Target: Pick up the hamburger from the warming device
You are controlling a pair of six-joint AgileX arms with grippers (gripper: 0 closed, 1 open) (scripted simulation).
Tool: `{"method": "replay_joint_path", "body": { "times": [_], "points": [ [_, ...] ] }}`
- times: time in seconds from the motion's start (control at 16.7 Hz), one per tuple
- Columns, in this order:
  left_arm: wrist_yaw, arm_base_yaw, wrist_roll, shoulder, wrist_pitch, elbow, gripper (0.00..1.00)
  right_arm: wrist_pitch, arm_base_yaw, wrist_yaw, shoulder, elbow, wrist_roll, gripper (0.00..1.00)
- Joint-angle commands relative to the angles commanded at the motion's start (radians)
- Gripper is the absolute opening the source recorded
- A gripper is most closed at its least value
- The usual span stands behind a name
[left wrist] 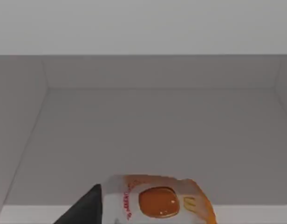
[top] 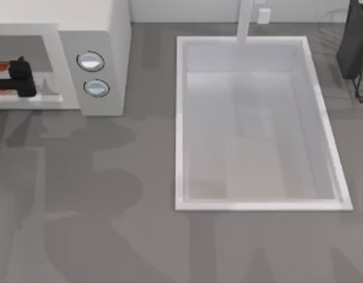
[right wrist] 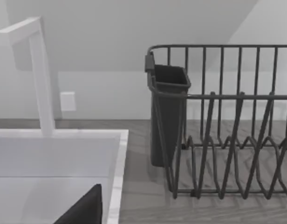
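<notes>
My left pincer [top: 19, 76] reaches into the cavity of the warming device [top: 105, 35], which stands at the far left of the worktop [top: 111, 224], its two knobs [top: 91, 61] on the side panel facing up toward the top camera. The hamburger [left wrist: 157, 200] lies on the cavity floor near the front opening, right at the pincer; from above, only an orange patch of it [top: 1, 66] peeks out just left of the dark pincer. In my left wrist view one dark finger [left wrist: 85, 210] sits just beside the wrapped burger, touching or nearly so. I cannot tell whether this pincer is apart or together.

My right arm is parked at the far right, by the dish rack [right wrist: 227, 126] beside the sink [top: 181, 118].
</notes>
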Motion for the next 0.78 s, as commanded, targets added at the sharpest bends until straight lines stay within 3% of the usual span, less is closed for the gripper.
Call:
{"method": "replay_joint_path", "body": {
  "times": [0.42,0.78],
  "points": [
    [0.038,0.031,0.015,0.490,0.223,0.197,1.00,0.000,0.000,0.000,0.000,0.000,0.000,1.00],
    [0.045,0.037,0.018,0.582,0.265,0.234,1.00,0.000,0.000,0.000,0.000,0.000,0.000,1.00]
  ]
}}
